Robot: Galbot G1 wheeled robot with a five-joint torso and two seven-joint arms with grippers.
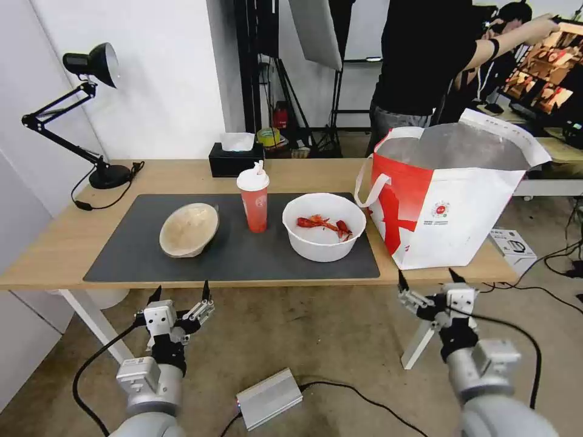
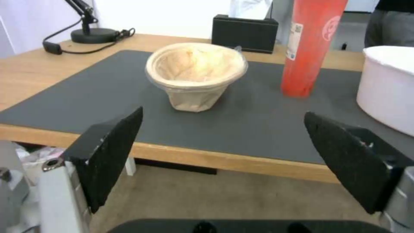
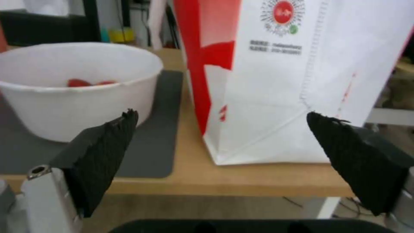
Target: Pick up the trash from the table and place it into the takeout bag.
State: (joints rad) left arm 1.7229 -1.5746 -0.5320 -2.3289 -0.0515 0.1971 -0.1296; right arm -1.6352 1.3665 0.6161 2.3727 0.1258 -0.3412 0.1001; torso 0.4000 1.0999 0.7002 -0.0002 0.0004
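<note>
Tabletop (image 1: pixel 73 243): takeout bag (image 1: pixel 461 230) bears unreadable print under red logo (image 1: pixel 441 210).

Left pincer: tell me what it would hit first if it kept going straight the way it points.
Probably the shallow beige bowl: the open left pincer hangs short of the table edge, aimed at it. Height is unclear.

red cup (image 2: pixel 311 45) top cropped (wrist view), bag print (image 3: pixel 275 47) illegible

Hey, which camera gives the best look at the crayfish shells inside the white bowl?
The head view: it looks down into the white bowl, so the red crayfish shells lie plainly on its bottom. The right wrist view sees them only as red bits peeking over the rim. The left wrist view catches just the bowl's outer wall.
</note>
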